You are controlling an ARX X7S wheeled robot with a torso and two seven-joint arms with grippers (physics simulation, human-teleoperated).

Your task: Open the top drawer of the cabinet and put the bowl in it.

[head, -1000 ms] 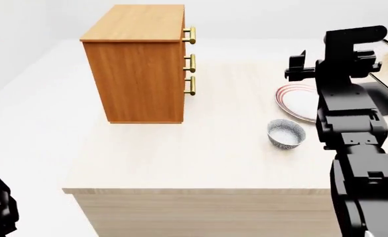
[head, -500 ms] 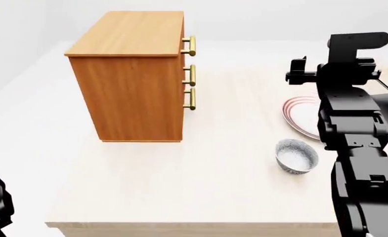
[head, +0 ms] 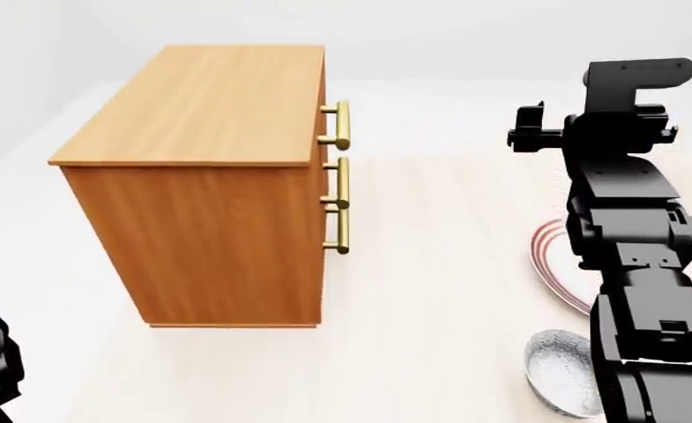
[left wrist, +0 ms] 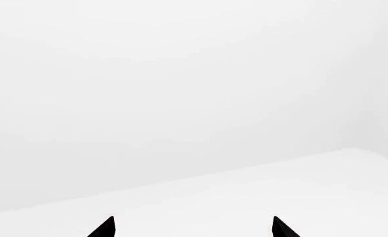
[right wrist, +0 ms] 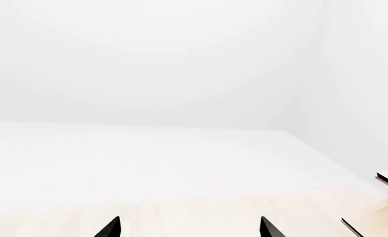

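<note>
Three brass bar handles face 3 o'clock on the warm-brown wooden cabinet [head: 198,189]; the uppermost marks the shut top drawer [head: 336,124], so the right gripper [right wrist: 188,228], jaws spread like the left gripper's [left wrist: 192,228], should approach level, leaving the speckled white bowl [head: 562,372] at 5 o'clock on the pale counter [head: 440,291].

No text, labels, brands, numbers or signs can be read in any view.
</note>
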